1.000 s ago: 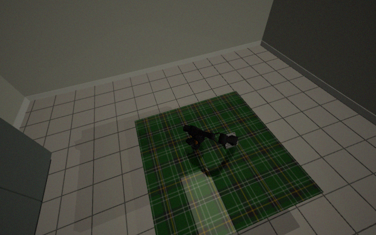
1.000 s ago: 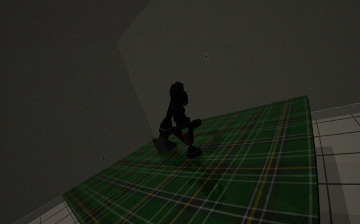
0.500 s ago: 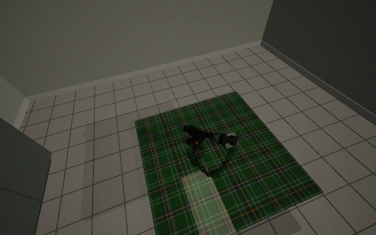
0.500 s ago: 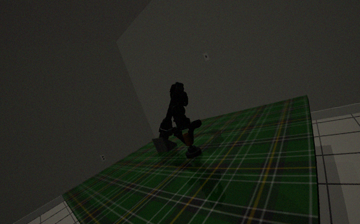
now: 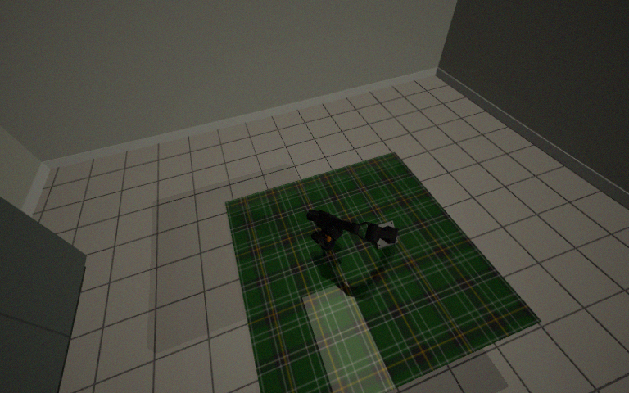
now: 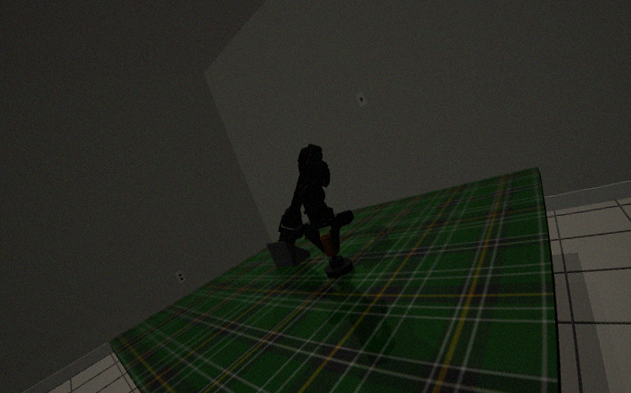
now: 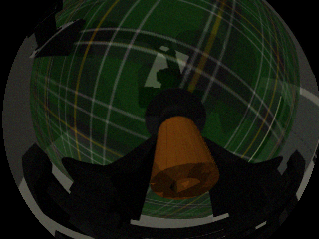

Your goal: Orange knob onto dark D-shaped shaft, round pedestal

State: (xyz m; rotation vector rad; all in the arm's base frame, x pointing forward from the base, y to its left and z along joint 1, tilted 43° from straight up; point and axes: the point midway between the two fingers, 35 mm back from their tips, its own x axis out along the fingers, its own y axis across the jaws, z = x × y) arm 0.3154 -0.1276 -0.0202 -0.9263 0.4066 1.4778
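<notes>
The orange knob (image 5: 328,239) (image 6: 329,244) (image 7: 179,149) is between the fingers of my gripper (image 6: 328,240) (image 7: 178,139), which is shut on it. The round dark pedestal (image 6: 339,268) (image 7: 175,100) stands on the green plaid surface. In the exterior view the knob is upright over the pedestal, its lower end at the narrow dark part on top, with the wide base showing below it. The shaft's flat side is hidden, and whether the knob's hole is on the shaft cannot be told. In the wrist view the knob's near end shows a recess.
The green plaid mat (image 5: 417,296) (image 6: 453,277) lies under everything. The arm's base plate (image 5: 386,242) is on it, right of the gripper in the top view. The arm's dark shadow curves between gripper and base. A pale lit strip (image 5: 345,342) crosses the mat.
</notes>
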